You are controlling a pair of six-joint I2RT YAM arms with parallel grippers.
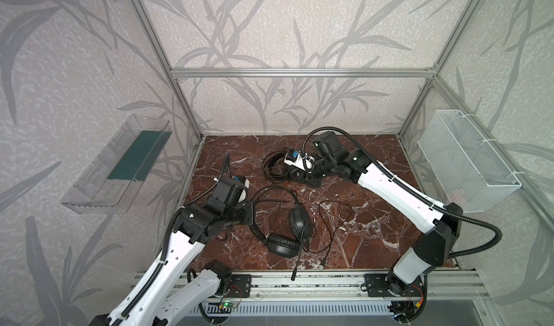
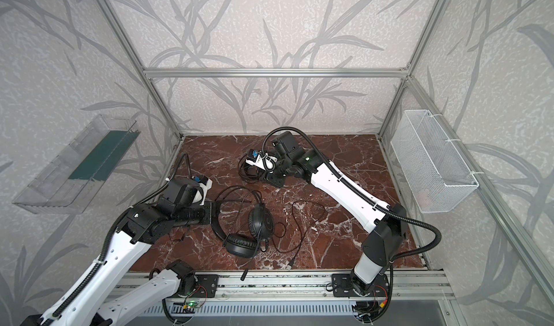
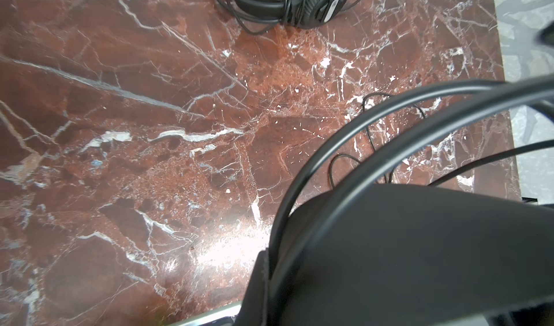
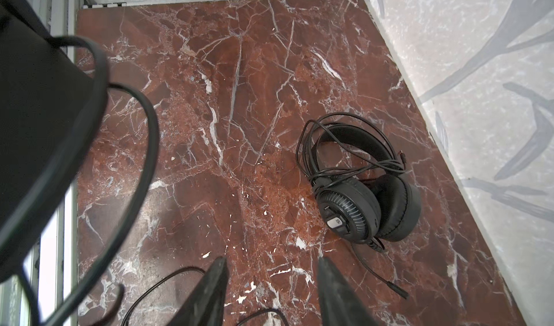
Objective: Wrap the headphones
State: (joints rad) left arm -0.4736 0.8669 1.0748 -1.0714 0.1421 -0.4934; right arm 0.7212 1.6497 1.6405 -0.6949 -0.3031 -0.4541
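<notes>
Red-brown marble tabletop [image 1: 374,165] lies under both sets of the headphones. The clear bin [image 1: 120,165] on the left wall and the white mesh basket [image 1: 467,162] on the right wall play no visible part. Far headset [image 4: 368,207] lies near the back wall with its earcups folded together. Its cable [image 4: 320,178] is wound in several turns round the headband and over the cups, and the mic boom pokes out to one side. Judged: this unit is wrapped. Near headset [image 1: 299,224] is held up front centre with both earcups off the tabletop and the headband arching toward the left arm. Its loose cable [image 1: 329,244] sprawls in open loops on the marble to the right of the cups. A strand or two crosses the headband, but nothing looks wound. Judged: wrapping of this unit is not begun. Left end effector [image 1: 253,206] is closed and sits at the crown of the near headband in both top views. The left wrist view has the two headband wires running close past the lens, so I read it as gripping the headband. Right end effector [image 4: 272,260] has its fingers apart with only bare marble between them. It holds nothing and sits just beside the far headset. Plug [image 1: 322,266] of the loose cable rests near the front edge. Estimate: roughly half done. What is left is to gather that cable and wind it round the near headset.
</notes>
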